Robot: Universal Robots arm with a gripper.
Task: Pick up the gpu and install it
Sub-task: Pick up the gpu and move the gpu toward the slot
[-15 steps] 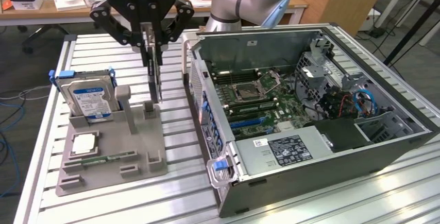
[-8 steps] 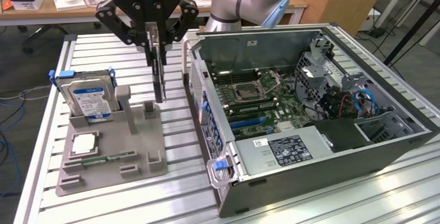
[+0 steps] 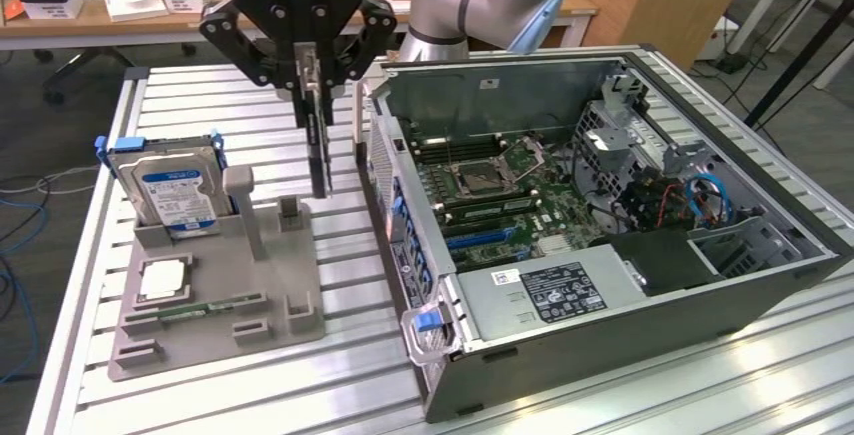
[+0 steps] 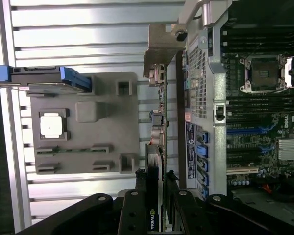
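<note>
- From the exterior view, the gripper (image 3: 316,80) hangs above the slatted table (image 3: 240,395), its fingers pinching the gpu (image 3: 320,145) by the upper edge.
- The gpu hangs upright and edge-on, off the grey holder (image 3: 274,300), with its lower end just above the holder's rear posts.
- It sits between the hard drive (image 3: 174,190) standing in the holder and the open computer case (image 3: 747,285), close to the case's near wall.
- The pick looks done to me. The card is in the air and is not yet over the motherboard (image 3: 494,185).
- From the wrist view, the gripper (image 4: 156,183) clamps the gpu (image 4: 157,122) from both flat sides, and the card runs straight away from the camera to its silver bracket (image 4: 161,46).
- The bracket end lies right beside the perforated back wall of the case (image 4: 198,73). I cannot tell whether they touch.
- The blue slots (image 4: 242,131) on the board are well off to the side of the card.
- To carry it well, I reckon the pinch must be firm enough that the thin board does not swing or twist.
- The card should also be kept plumb and parallel to the slots.
- The bracket needs room from that wall, since a snag there could skew the card in the fingers.
</note>
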